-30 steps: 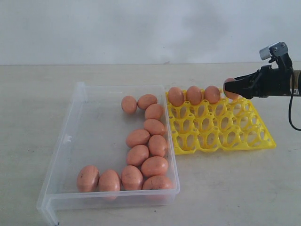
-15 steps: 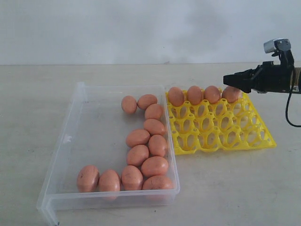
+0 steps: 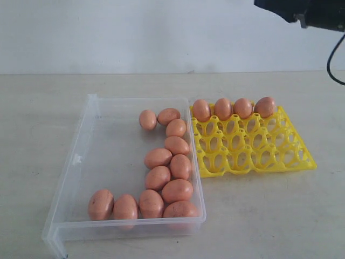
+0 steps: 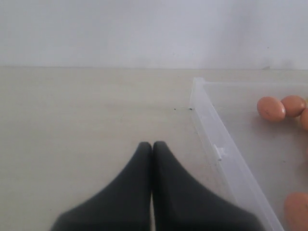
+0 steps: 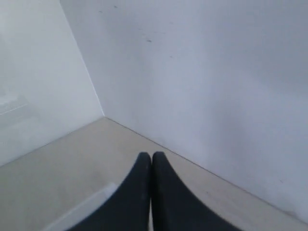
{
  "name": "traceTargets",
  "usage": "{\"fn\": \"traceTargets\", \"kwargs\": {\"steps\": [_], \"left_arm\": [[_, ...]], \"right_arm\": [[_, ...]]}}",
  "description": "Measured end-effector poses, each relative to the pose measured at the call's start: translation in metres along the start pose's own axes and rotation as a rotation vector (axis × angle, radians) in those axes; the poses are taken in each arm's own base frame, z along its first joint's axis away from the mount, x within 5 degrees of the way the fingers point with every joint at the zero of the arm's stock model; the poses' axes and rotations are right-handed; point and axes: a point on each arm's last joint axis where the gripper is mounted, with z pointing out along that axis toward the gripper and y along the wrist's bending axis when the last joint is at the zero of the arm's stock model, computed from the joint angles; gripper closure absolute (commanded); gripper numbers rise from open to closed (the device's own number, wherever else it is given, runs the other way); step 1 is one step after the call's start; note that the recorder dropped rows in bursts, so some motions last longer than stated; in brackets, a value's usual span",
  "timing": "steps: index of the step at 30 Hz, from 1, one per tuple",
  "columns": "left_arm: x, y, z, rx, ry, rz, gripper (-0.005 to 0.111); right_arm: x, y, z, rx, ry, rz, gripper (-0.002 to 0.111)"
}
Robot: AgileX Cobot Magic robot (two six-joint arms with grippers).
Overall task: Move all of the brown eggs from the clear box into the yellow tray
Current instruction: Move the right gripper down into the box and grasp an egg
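Eggs [image 3: 177,190] line the box [image 3: 81,156] wall beside the tray [image 3: 253,157], four already in it; right gripper [image 3: 260,3], jaws together, hangs high, eggs below and leftward; left gripper [image 4: 152,144], likewise closed, sits outside the opposite wall.

Loads of room in the left half of the clear box [image 3: 108,151], crammed with brown eggs [image 3: 180,166] along the right wall. Yellow tray [image 3: 269,159]: far row taken, nearer cups free.
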Motion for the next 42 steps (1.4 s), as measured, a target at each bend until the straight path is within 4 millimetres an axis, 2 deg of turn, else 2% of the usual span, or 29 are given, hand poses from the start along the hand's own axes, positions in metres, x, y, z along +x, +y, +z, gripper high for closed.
{"fn": "traceTargets", "kwargs": {"steps": [2,4,7,8,10,12,14,16,17,19,21,24,27,30,31,33,36,38,42], "left_arm": [[0.0,0.0,0.0,0.0,0.0,0.0,0.111],[0.0,0.0,0.0,0.0,0.0,0.0,0.111],[0.0,0.0,0.0,0.0,0.0,0.0,0.111],[0.0,0.0,0.0,0.0,0.0,0.0,0.111],[0.0,0.0,0.0,0.0,0.0,0.0,0.111],[0.0,0.0,0.0,0.0,0.0,0.0,0.111],[0.0,0.0,0.0,0.0,0.0,0.0,0.111],[0.0,0.0,0.0,0.0,0.0,0.0,0.111],[0.0,0.0,0.0,0.0,0.0,0.0,0.111],[0.0,0.0,0.0,0.0,0.0,0.0,0.111],[0.0,0.0,0.0,0.0,0.0,0.0,0.111],[0.0,0.0,0.0,0.0,0.0,0.0,0.111],[0.0,0.0,0.0,0.0,0.0,0.0,0.111],[0.0,0.0,0.0,0.0,0.0,0.0,0.111],[0.0,0.0,0.0,0.0,0.0,0.0,0.111],[0.0,0.0,0.0,0.0,0.0,0.0,0.111],[0.0,0.0,0.0,0.0,0.0,0.0,0.111],[0.0,0.0,0.0,0.0,0.0,0.0,0.111],[0.0,0.0,0.0,0.0,0.0,0.0,0.111]], "right_arm": [[-0.012,0.028,0.017,-0.027,0.023,-0.054,0.108],[-0.019,0.064,0.041,-0.041,0.072,-0.124,0.108],[-0.015,0.126,0.08,-0.006,0.2,-0.284,0.108],[-0.011,0.145,0.092,0.048,0.253,-0.382,0.108],[-0.006,0.169,0.109,0.25,0.304,-0.573,0.108],[-0.003,0.184,0.121,0.477,0.32,-0.748,0.108],[-0.004,0.189,0.128,0.703,0.346,-0.899,0.108],[-0.006,0.187,0.132,0.798,0.429,-0.964,0.108],[-0.006,0.185,0.134,0.81,0.499,-0.938,0.108],[-0.005,0.179,0.136,0.782,0.659,-0.772,0.108],[0.001,0.173,0.138,0.677,0.841,-0.605,0.108],[0.015,0.174,0.142,0.372,1.101,-0.391,0.108],[0.027,0.188,0.157,0.072,1.175,-0.294,0.108],[0.045,0.195,0.168,-0.095,1.205,-0.346,0.107],[0.051,0.196,0.171,-0.14,1.218,-0.384,0.103],[0.064,0.193,0.176,-0.206,1.248,-0.456,0.091],[0.084,0.185,0.182,-0.274,1.291,-0.523,0.067],[0.097,0.181,0.185,-0.308,1.315,-0.545,0.058],[0.121,0.172,0.19,-0.364,1.367,-0.595,0.054]]}}
